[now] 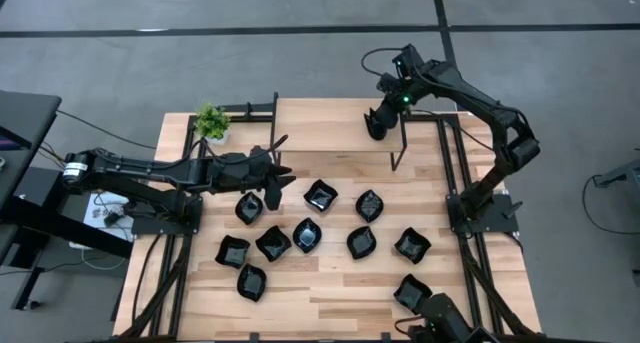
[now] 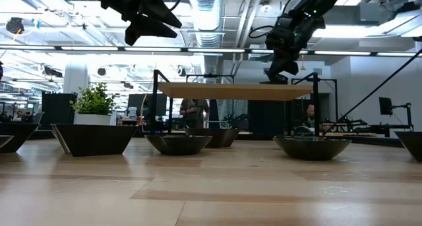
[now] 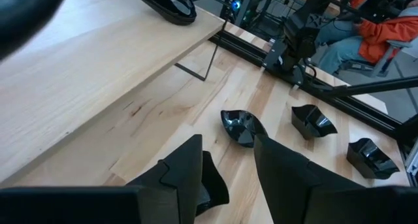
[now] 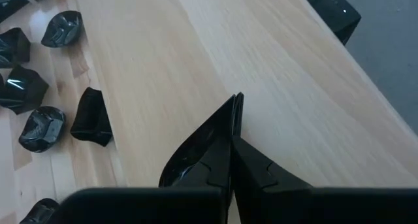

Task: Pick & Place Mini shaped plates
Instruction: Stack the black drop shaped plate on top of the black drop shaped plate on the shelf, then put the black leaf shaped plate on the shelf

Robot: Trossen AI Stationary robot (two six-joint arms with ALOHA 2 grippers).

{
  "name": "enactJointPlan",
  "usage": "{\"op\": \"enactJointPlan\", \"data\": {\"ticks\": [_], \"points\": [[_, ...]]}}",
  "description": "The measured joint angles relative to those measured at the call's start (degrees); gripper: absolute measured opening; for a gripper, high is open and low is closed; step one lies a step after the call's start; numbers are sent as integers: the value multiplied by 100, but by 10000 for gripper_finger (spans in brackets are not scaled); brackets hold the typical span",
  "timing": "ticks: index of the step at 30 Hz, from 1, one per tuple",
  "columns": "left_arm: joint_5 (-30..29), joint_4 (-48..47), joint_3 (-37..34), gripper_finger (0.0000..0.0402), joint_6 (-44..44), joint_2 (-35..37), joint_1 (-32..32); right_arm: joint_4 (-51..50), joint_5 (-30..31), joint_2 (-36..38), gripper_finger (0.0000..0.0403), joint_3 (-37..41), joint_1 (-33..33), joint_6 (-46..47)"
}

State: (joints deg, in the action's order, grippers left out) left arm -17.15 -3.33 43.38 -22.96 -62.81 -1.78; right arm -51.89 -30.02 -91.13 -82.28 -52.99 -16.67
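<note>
my left gripper (image 1: 283, 176) is up in the air over the table (image 1: 340, 283), just past the near edge of the raised wooden shelf (image 1: 330, 123), fingers spread with nothing between them. left wrist view shows the two dark fingers (image 3: 189, 168) apart, a mini plate (image 3: 243, 127) on the table beyond them and another dark plate partly under the left finger. two more plates (image 3: 313, 119) sit farther out near the shelf's metal frame. there is also a dark piece (image 3: 171, 5) on top of the shelf at its far end; that is a mini plate at my right gripper.

my right gripper (image 1: 377, 125) is down at the shelf's right part, fingers pressed together, holding a mini plate by its edge. right wrist view shows the shut fingers (image 4: 228, 142) on a black plate at the shelf, with several plates (image 4: 39, 129) on the table below.

the mini shaped plates (image 1: 320, 195) are all but one on the lower table, about ten glossy black dishes scattered across the middle and right, one at the shelf in my right gripper. one (image 1: 410, 292) lies near the front right, apart from the rest. from the low view the dishes (image 2: 178, 143) sit upright on the wood.

small green potted plant (image 1: 211, 122) stands at the table's back left corner. a person in an orange sleeve (image 3: 385, 31) sits beyond the table.
</note>
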Motion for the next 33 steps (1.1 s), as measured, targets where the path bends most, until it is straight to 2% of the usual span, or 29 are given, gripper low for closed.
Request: {"op": "enactJointPlan", "data": {"ticks": [18, 26, 33], "points": [[0, 0, 0, 140, 0, 0, 0, 19, 2, 0, 45, 0, 9, -46], [0, -2, 0, 140, 6, 0, 0, 146, 7, 0, 45, -23, 41, -6], [0, -34, -2, 140, 17, -2, 0, 413, 29, 8, 29, -142, 286, -176]]}}
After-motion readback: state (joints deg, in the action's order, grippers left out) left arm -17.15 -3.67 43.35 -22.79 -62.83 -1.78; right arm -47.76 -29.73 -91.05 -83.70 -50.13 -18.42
